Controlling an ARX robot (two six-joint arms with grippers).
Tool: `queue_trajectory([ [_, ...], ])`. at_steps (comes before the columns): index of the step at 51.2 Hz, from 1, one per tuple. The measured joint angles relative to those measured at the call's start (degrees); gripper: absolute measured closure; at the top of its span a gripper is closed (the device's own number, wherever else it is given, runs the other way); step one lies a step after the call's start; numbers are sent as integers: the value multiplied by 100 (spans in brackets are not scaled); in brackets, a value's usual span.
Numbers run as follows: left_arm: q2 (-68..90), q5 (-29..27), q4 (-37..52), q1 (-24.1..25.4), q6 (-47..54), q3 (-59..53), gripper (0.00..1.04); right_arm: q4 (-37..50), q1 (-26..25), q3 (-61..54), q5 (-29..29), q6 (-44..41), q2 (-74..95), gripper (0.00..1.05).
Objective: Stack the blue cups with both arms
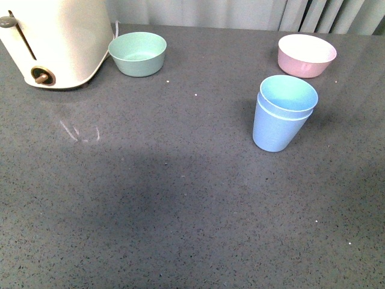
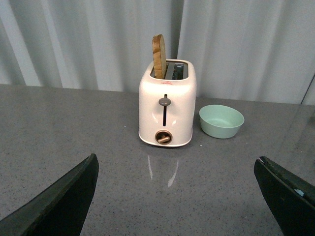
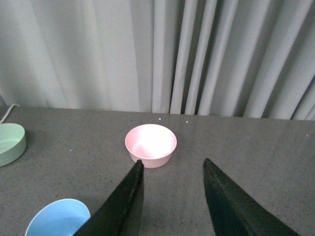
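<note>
Two light blue cups (image 1: 281,114) stand nested, one inside the other, on the grey table right of centre in the front view. The inner cup's rim sits a little above the outer rim. No arm shows in the front view. My right gripper (image 3: 172,164) is open and empty above the table; the top cup's rim (image 3: 58,218) shows at the edge of the right wrist view beside one finger. My left gripper (image 2: 177,164) is open wide and empty, facing the toaster. The cups do not show in the left wrist view.
A cream toaster (image 1: 54,39) with a slice of bread (image 2: 158,56) stands at the far left. A mint-green bowl (image 1: 138,53) sits beside it. A pink bowl (image 1: 306,54) sits behind the cups. A grey curtain hangs behind the table.
</note>
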Motion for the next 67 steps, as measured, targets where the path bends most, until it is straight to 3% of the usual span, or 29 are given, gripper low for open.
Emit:
queue_trajectory([
  [10, 0, 0, 0, 0, 0, 0, 9, 72, -160, -737, -144, 92, -562, 103],
  [13, 0, 0, 0, 0, 0, 0, 9, 68, -385, -966, -501, 107, -824, 103],
  [18, 0, 0, 0, 0, 0, 0, 9, 7, -575, -1228, -509, 114, -1165, 103],
  [44, 0, 0, 0, 0, 0, 0, 9, -881, -581, -2120, -549, 109, -3005, 103],
  [67, 0, 0, -2, 0, 0, 0, 9, -2046, -586, -2124, -546, 116, -4306, 103],
])
